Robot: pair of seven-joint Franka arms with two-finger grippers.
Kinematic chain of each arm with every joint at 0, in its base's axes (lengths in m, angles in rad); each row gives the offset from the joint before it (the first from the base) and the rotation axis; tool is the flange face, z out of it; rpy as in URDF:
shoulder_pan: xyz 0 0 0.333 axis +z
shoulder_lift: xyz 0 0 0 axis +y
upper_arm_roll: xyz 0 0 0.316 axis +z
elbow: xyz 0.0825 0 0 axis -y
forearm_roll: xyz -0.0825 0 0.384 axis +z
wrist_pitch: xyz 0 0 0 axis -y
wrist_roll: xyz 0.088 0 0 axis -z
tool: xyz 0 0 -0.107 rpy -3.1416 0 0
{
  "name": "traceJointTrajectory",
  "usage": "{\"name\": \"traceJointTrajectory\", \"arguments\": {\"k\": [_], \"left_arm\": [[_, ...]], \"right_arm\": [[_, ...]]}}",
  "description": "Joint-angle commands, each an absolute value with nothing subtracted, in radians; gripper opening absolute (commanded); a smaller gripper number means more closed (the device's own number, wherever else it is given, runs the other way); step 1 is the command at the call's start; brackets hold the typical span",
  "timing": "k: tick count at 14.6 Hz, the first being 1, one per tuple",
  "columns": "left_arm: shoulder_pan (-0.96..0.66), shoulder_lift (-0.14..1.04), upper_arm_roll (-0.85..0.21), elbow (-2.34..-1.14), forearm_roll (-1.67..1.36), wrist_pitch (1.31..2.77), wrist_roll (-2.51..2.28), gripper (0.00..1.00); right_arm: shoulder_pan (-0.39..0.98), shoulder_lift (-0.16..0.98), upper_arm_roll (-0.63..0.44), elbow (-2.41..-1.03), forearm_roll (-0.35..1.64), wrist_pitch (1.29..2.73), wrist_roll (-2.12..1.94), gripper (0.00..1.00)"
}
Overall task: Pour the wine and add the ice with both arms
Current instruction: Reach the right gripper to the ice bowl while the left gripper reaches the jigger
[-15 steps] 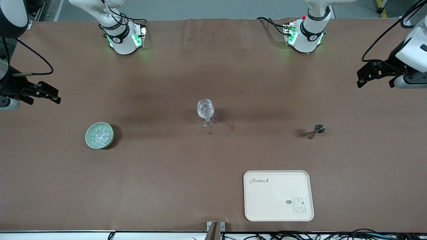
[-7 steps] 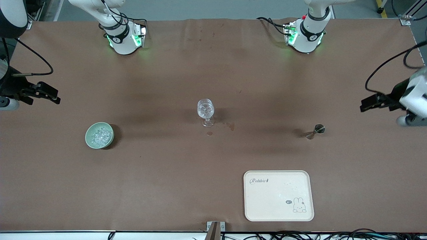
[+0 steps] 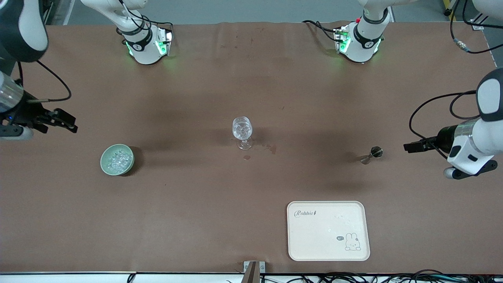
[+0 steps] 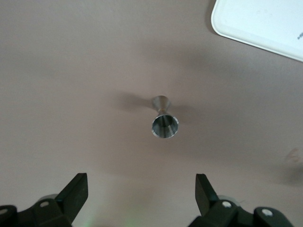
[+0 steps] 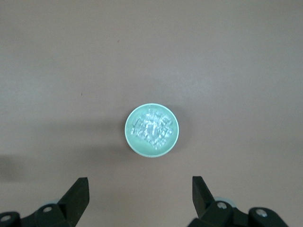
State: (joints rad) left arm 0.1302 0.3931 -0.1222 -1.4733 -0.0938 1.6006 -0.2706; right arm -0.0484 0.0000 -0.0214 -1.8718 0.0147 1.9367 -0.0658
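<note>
A clear wine glass (image 3: 242, 133) stands at the table's middle. A pale green bowl (image 3: 103, 162) holds the ice (image 3: 118, 159), several glittering chunks, toward the right arm's end. A small steel jigger (image 3: 373, 153) stands toward the left arm's end. My left gripper (image 3: 408, 147) is open and empty over the table beside the jigger; its wrist view shows the jigger (image 4: 164, 121) ahead of the open gripper (image 4: 140, 189). My right gripper (image 3: 70, 122) is open and empty over the table near the bowl; its wrist view shows the bowl (image 5: 129, 137) and ice (image 5: 152, 127) ahead of the gripper (image 5: 140, 189).
A cream tray (image 3: 328, 251) with a rabbit drawing lies near the table's front edge, nearer to the camera than the jigger; its corner shows in the left wrist view (image 4: 265, 21). Small dark stains (image 3: 271, 148) mark the brown cloth beside the glass.
My left gripper has swung over the table to beside the jigger. My right gripper has shifted slightly toward the bowl. The glass, bowl, jigger and tray have not moved.
</note>
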Motion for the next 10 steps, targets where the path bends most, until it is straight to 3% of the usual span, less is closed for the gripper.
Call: {"name": "traceJointTrajectory", "arguments": {"k": [1, 10], "left_arm": [[0.205, 0.466, -0.123, -1.471, -0.225, 1.629, -0.319, 1.0], [0.29, 0.707, -0.121, -1.477, -0.492, 1.701, -0.544, 1.0]], "right_arm": [[-0.06, 0.03, -0.011, -1.951, 0.0, 2.035, -0.052, 0.96], [-0.074, 0.192, -0.012, -2.045, 0.0, 2.233, -0.052, 0.94]]}}
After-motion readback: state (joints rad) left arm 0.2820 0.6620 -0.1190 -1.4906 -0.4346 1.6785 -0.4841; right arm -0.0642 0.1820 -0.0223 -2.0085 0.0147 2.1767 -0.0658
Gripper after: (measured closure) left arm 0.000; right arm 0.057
